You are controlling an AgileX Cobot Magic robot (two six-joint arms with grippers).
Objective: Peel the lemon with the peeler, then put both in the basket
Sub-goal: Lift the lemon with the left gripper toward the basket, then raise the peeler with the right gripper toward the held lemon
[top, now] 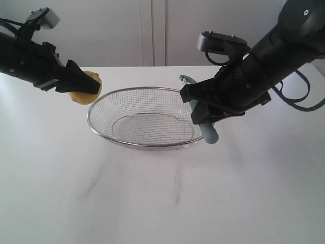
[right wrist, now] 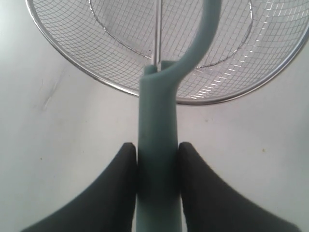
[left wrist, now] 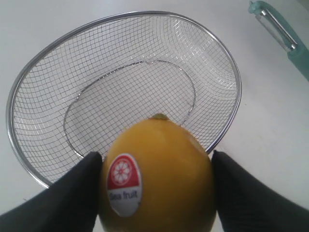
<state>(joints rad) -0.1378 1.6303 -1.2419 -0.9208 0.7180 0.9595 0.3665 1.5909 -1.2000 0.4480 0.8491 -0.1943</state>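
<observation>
My left gripper is shut on the yellow lemon, held in the air just outside the left rim of the wire basket. In the left wrist view the lemon fills the gap between both black fingers and wears a red and white sticker. My right gripper is shut on the teal peeler at the basket's right rim. The peeler handle stands between the pads, its curved head over the basket mesh.
The basket stands in the middle of a white table and holds nothing. A pale wall with panel seams lies behind. The peeler head shows at the far edge of the left wrist view.
</observation>
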